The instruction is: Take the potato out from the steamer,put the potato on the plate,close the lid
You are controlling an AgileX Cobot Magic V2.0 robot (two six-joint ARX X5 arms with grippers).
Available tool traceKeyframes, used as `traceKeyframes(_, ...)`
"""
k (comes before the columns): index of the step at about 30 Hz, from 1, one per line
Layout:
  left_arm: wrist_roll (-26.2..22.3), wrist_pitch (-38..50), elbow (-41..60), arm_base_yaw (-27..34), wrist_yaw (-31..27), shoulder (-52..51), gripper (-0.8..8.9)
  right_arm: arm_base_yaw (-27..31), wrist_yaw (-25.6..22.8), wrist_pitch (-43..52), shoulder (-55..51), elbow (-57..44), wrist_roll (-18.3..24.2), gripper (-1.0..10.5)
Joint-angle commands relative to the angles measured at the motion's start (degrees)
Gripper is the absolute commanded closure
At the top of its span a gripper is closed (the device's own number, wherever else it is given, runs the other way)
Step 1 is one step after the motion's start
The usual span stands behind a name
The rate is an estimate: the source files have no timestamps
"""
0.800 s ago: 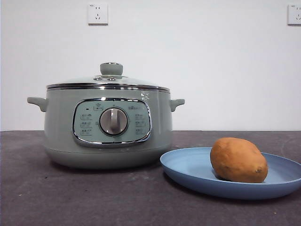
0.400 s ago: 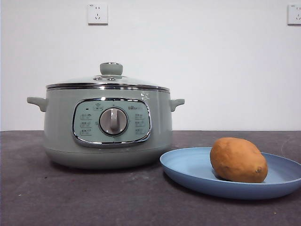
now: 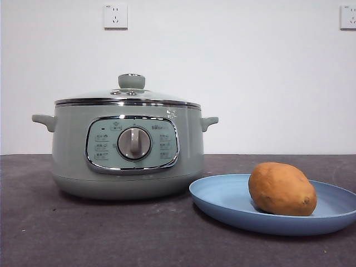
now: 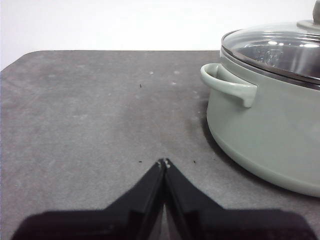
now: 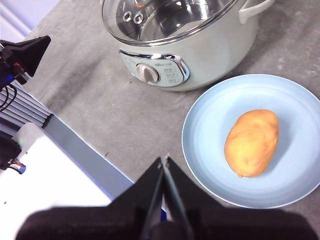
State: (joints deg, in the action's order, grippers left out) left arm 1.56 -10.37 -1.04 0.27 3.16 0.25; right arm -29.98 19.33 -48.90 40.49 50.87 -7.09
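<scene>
My left pincer (image 4: 164,162) is pinched fully together, gripping nothing, hanging over bare table (image 4: 90,110) just left of the steamer (image 4: 270,130). My right pincer (image 5: 164,160) is likewise pressed together and empty, sitting high over the near table edge, looking down on the plate (image 5: 210,125).

Task status, judging from how things lie:
- Potato (image 3: 282,188) is lying on its side on the plate (image 3: 222,197), right of the steamer (image 3: 127,150). Steps one and two look done.
- Lid (image 3: 128,95) is sitting level on the steamer rim, knob (image 3: 132,81) up. The left wrist view shows its chrome rim flush with the pot all along the visible arc. Step three looks done too.
- I'm reading nothing left to do; both arms are standing clear of everything.

Hard to make out:
- Neither arm is showing in the front view.
- Far side of the lid seat is out of sight in every view, so I'm not confirming full seating there.
- Glass is full of reflections; I can make out vent holes (image 5: 131,17) and shiny metal inside, but not whether anything else is in there.
- Plate's right edge is cut off in the front view.
- Panel lettering is too small to read.
</scene>
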Motion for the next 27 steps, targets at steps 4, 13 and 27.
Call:
traceKeyframes(4,0.20,0.04,0.90,0.22,-0.11,-0.17,8.17,0.74,-0.94,0.72,-0.96,0.09,2.03,9.5)
traceKeyframes(13,0.20,0.04,0.90,0.22,-0.11,-0.17,8.17,15.65,-3.28,12.48,-12.55,-4.61,4.59,9.5)
traceKeyframes(27,0.20,0.04,0.90,0.22,-0.11,-0.17,8.17,26.23,-8.52,38.69,-32.28,-35.12,1.84,9.5)
